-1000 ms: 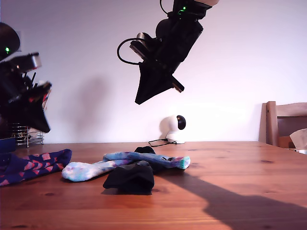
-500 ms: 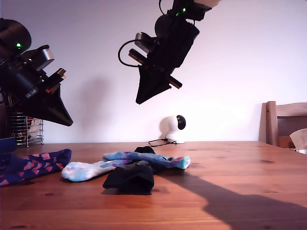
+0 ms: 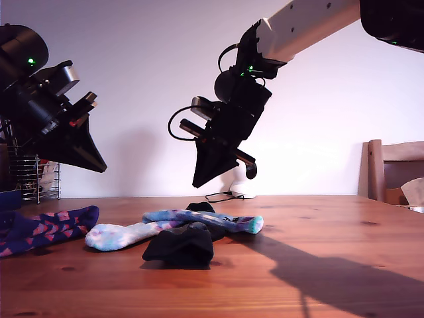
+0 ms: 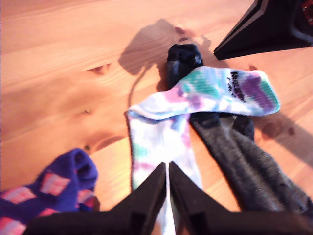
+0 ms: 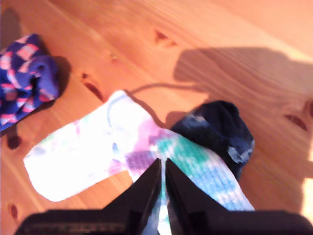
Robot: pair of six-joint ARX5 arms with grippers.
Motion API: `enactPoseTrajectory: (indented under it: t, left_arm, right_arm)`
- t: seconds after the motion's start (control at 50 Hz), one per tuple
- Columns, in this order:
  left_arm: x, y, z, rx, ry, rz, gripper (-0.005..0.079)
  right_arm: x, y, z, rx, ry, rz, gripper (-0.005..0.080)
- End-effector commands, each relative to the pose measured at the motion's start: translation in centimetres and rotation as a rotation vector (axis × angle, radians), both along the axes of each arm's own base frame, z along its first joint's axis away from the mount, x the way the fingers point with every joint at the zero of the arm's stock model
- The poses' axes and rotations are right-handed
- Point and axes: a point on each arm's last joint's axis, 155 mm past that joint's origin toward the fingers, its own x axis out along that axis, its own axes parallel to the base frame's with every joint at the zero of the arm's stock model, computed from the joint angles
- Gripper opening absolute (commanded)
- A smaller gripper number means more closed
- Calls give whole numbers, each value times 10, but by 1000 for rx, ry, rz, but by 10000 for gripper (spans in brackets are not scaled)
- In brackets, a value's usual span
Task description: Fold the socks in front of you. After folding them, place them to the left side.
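A wooden worktop [image 3: 344,238] holds an unfolded tie-dye sock [image 3: 132,232] draped over dark socks [image 3: 180,246], with a navy-pink sock [image 3: 46,228] toward the exterior view's left. Both pincers, first [image 4: 167,178] and second [image 5: 163,172], hover pressed together, empty. Folding looks unfinished.

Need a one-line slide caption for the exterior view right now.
Two grippers hover above a wooden table where a tie-dye sock drapes over dark socks, a navy-pink sock alongside.

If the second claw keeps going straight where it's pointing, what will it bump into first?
Probably the tie-dye sock. My second claw is shut and aimed right at its pastel fabric, with nothing in between. Depth is hard to judge, though; the black sock lies just beside that line.
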Motion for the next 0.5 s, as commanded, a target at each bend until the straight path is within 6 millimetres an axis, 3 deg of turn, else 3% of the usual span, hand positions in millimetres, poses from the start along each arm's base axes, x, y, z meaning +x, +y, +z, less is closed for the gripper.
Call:
enactPoseTrajectory:
  t: [0.0,0.48]
  left_arm:
    - [-4,-2,-8,-4,21,-4,-21]
    - [-1,-3,-4,-7,12,-1,-21]
  right_arm:
    - [2,-4,-15,-11,42,-41,-13]
    - [6,-44,-44,-138,115,-165,-13]
